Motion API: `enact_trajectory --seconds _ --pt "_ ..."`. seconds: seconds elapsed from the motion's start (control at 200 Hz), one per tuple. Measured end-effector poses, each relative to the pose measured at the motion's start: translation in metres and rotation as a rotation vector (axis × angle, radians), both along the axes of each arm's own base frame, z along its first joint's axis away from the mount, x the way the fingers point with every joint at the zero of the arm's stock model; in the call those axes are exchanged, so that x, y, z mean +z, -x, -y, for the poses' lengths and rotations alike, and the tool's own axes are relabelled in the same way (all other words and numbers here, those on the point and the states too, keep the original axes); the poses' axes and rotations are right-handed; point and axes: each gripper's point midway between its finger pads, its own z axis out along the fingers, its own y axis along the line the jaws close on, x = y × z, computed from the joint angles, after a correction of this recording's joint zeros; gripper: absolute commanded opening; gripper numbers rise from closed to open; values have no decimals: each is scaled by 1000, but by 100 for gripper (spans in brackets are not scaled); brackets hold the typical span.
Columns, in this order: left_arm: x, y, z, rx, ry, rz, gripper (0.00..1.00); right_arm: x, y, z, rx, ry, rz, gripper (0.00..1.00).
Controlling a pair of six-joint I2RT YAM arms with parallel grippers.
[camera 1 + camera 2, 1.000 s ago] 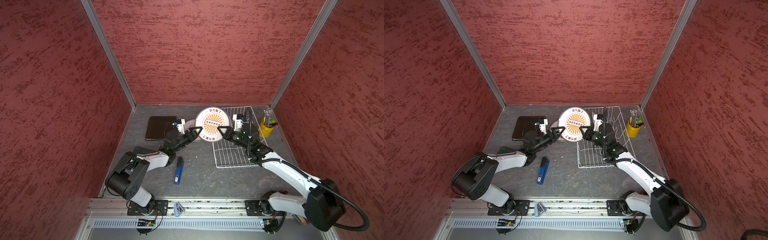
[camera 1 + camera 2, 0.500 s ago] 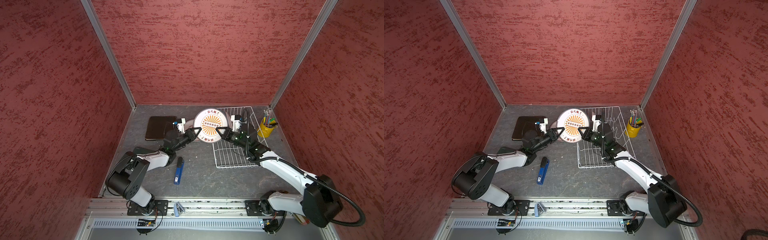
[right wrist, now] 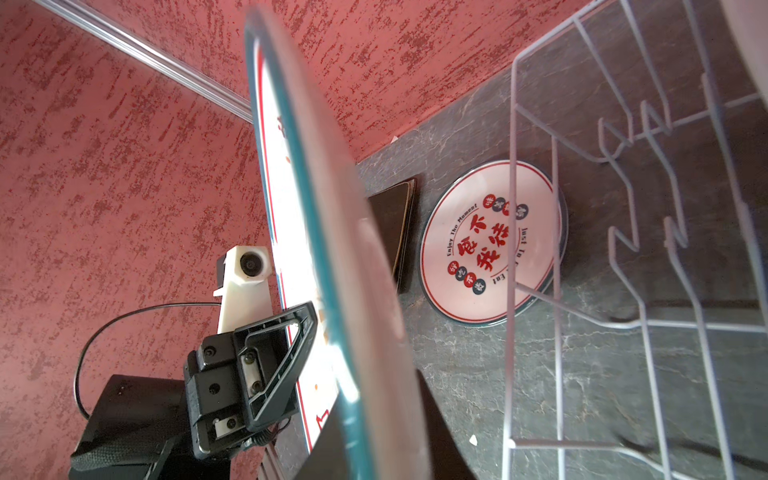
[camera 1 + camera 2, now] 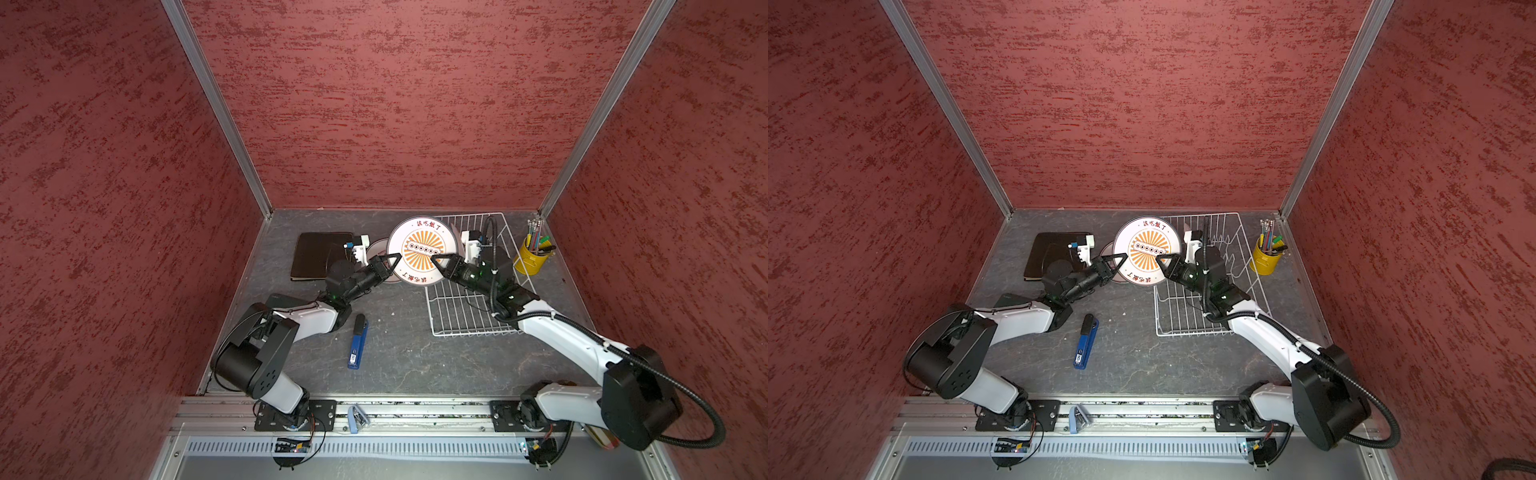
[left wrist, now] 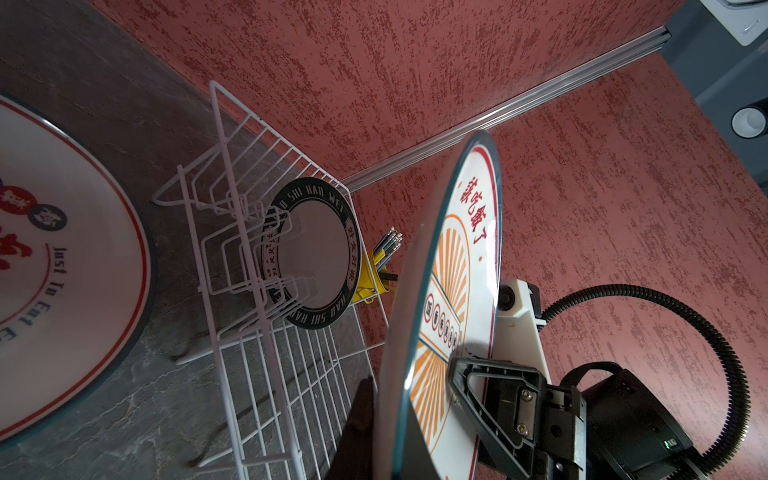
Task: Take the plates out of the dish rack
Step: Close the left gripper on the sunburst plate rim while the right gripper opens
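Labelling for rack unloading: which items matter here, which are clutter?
Job: dish rack; sunburst plate, upright in left gripper; dark-rimmed plate, standing in the rack; red-lettered plate, flat beside it; stacked dark square plates.
Clutter: yellow pencil cup; blue and black tool.

The upright sunburst plate [image 4: 422,249] in mid-scene bears red Chinese characters, 該吃飯了, at the top of its rim and again at the bottom. Left of it, the flat plate [image 3: 490,245] on the worktop [image 4: 395,353] reads "Enjoy The Moment" and "Just To Eat" around large red Chinese characters. The dark-rimmed plate [image 5: 309,253] standing in the dish rack [image 4: 469,333] on the right spells "HAO SHI HAO WEI" in white. The white label on the blue tool [image 4: 357,343] is too small to read.
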Motion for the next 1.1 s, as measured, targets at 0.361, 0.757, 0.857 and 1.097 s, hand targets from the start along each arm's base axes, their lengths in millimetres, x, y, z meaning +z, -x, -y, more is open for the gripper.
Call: enact_trajectory --seconds 0.361,0.757,0.857,1.097 --pt "-5 -1 -1 2 -14 -8 0 3 0 -1 10 5 16 74" --pt "-20 -13 -32 64 5 -53 0 0 1 0 14 27 15 91" --pt "-20 -15 -36 73 8 -54 0 -3 1 0 13 36 9 91" --pt "-21 -11 -49 100 10 -57 0 -2 3 1 13 38 10 92"
